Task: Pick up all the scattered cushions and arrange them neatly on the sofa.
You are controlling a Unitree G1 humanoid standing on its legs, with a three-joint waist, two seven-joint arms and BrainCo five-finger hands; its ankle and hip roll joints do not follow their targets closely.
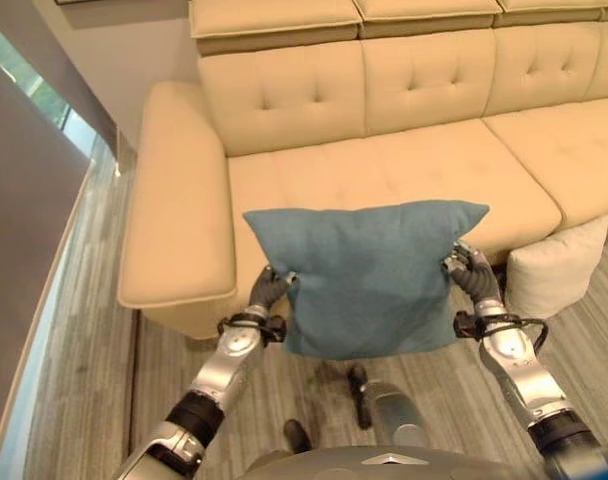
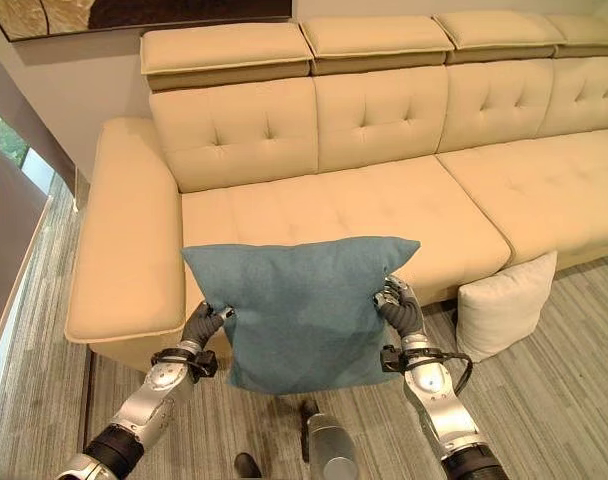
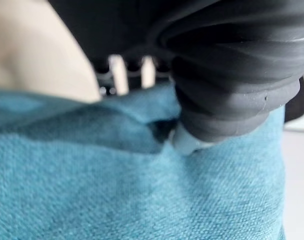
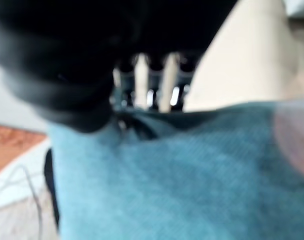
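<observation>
The blue cushion [image 1: 369, 275] hangs in the lower middle of the frame, held up off the floor in front of the beige sofa [image 1: 384, 170], its top edge level with the front of the seat. It looks soft and light: the cover is a woven cloth that should grip well rather than slip, the filling gives under pressure, and nothing about it is fragile. The lower part sags and tapers a little, so I judge it floppy enough to fold if held from 1 point alone. The sensible hold is the one shown, on the 2 opposite side edges near the upper corners, where the seam gives the fingers something to bite on.

The left robot hand [image 1: 269, 287] sits at the cushion's left edge, just below the upper left corner, fingers curled into the cloth; the left wrist view shows the cloth bunched under the thumb. The right robot hand [image 1: 468, 266] pinches the right edge at about the same height, and its wrist view shows fingers going over the cloth fold. Both forearms rise from the bottom corners of the frame, wrists bent inward, so the cushion is stretched flat between them and faces the camera.

A second, white cushion [image 1: 556, 266] leans against the sofa's front at the right of the frame, resting on the striped grey floor [image 1: 94, 380], not yet picked up.
</observation>
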